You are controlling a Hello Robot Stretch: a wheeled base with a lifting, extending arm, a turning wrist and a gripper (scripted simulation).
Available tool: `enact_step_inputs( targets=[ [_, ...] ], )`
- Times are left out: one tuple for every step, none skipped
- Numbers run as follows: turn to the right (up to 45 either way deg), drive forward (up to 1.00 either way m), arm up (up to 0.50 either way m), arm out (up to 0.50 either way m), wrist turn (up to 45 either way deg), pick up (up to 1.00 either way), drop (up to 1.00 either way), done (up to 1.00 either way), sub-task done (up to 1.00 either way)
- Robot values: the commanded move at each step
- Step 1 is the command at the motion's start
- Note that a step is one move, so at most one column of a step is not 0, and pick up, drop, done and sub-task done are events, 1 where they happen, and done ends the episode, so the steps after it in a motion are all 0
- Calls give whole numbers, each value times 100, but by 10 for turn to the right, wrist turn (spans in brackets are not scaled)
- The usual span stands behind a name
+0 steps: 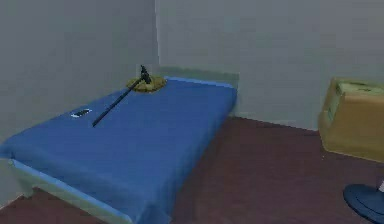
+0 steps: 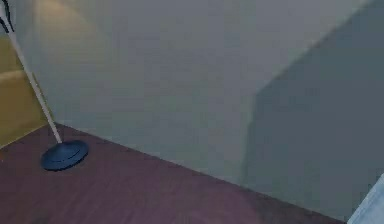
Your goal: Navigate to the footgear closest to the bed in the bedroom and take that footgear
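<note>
A bed point(image 1: 150, 140) with a blue cover and a pale frame stands against the left wall in the forward view. On the cover lie a long dark stick point(image 1: 112, 106), a small pale flat item point(image 1: 81, 113) near the left edge, and a yellowish lump with a dark upright piece point(image 1: 147, 83) at the far end. I cannot tell what that lump is.
A tan cardboard box point(image 1: 354, 118) stands by the far wall at the forward view's right. A blue round lamp base point(image 2: 64, 155) with a thin white pole point(image 2: 33, 85) rests on dark red-brown floor point(image 2: 150, 195), also at the forward view's corner point(image 1: 366, 200). Grey walls enclose the room.
</note>
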Motion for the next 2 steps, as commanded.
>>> enact_step_inputs(
  targets=[
    [-450,0,0,0,0,0,0,0,0],
    [-450,0,0,0,0,0,0,0,0]
  ],
)
